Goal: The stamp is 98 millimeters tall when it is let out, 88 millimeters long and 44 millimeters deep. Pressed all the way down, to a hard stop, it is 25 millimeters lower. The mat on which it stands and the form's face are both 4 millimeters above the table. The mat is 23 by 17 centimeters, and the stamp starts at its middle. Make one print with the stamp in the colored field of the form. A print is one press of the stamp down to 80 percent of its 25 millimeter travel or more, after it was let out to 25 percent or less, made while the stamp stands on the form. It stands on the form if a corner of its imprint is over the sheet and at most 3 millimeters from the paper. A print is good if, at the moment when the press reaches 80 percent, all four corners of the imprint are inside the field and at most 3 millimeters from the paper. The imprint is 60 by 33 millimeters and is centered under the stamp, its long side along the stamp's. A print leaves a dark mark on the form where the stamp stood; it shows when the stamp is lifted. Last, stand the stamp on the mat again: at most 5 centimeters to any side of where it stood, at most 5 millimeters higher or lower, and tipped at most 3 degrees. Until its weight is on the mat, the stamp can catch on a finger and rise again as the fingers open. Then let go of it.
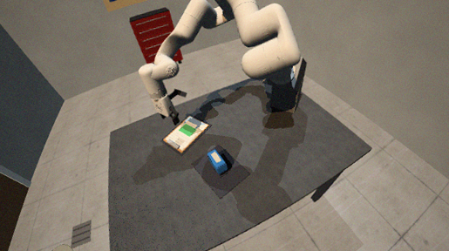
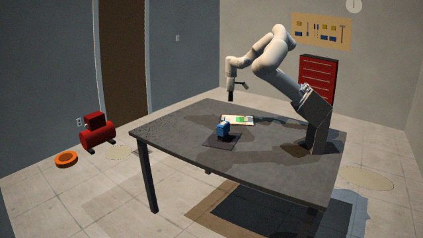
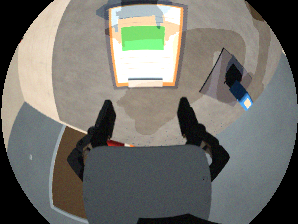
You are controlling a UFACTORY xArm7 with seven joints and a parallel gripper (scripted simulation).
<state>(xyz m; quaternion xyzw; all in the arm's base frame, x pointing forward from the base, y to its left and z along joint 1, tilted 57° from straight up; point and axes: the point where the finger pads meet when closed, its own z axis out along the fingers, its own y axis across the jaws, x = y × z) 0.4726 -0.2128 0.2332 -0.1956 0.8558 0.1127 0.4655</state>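
The blue stamp (image 1: 217, 161) with a pale top stands upright at the middle of the dark mat (image 1: 222, 171) on the table. It also shows in the exterior view (image 2: 223, 129) and at the right of the wrist view (image 3: 240, 87). The form (image 1: 186, 133) on an orange board lies beyond the mat, with a plain green field (image 1: 186, 130) that also shows in the wrist view (image 3: 143, 36). My gripper (image 1: 171, 116) (image 2: 230, 96) is open and empty, high above the table's far edge just past the form. Its two fingers show in the wrist view (image 3: 147, 117).
The arm's base (image 1: 284, 97) stands on the table at the back right. A red tool cabinet (image 1: 154, 34) stands by the far wall. A red compressor (image 2: 96, 130) and an orange dish (image 2: 66, 158) are on the floor at the left.
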